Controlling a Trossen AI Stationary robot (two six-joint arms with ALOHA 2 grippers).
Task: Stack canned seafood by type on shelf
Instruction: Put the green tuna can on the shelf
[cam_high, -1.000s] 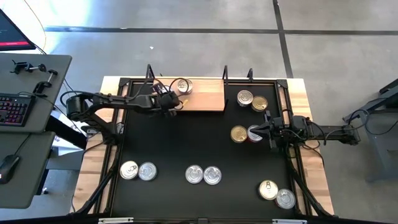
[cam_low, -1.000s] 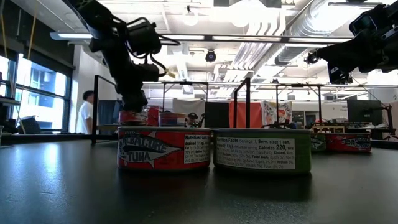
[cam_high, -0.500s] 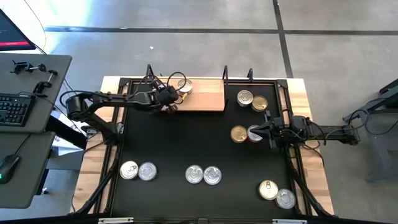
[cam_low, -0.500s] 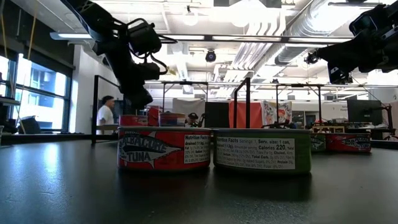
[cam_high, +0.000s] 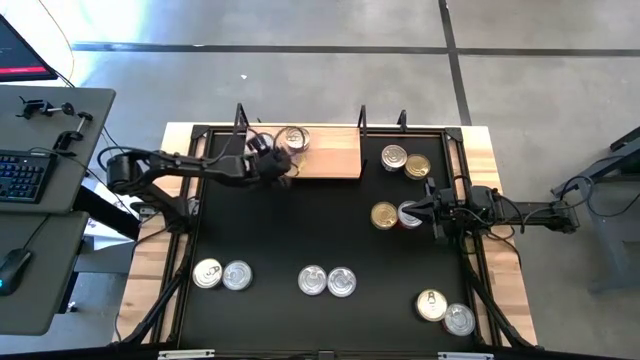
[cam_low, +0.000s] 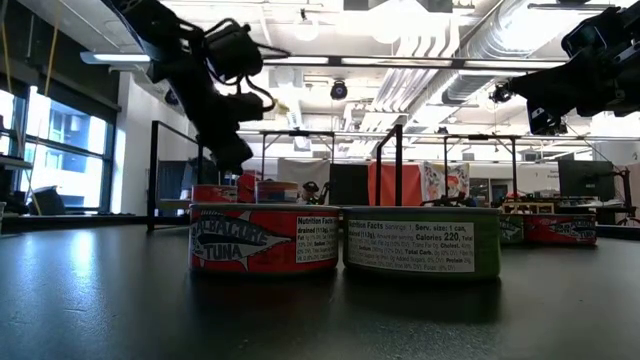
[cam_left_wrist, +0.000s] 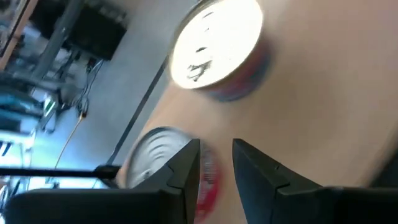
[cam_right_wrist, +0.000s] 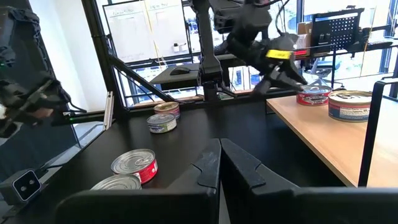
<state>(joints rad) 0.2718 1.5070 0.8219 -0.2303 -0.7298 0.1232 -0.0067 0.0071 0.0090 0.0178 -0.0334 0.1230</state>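
Lying flat, lid up: can (cam_high: 295, 138) on shelf (cam_high: 335, 155).

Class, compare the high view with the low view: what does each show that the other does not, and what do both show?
Only the high view shows the top of the shelf and the lids of the cans. Only the low view shows side labels, a red tuna can beside a green can, and the room behind. Both show the left tool raised near the shelf, and the right arm.
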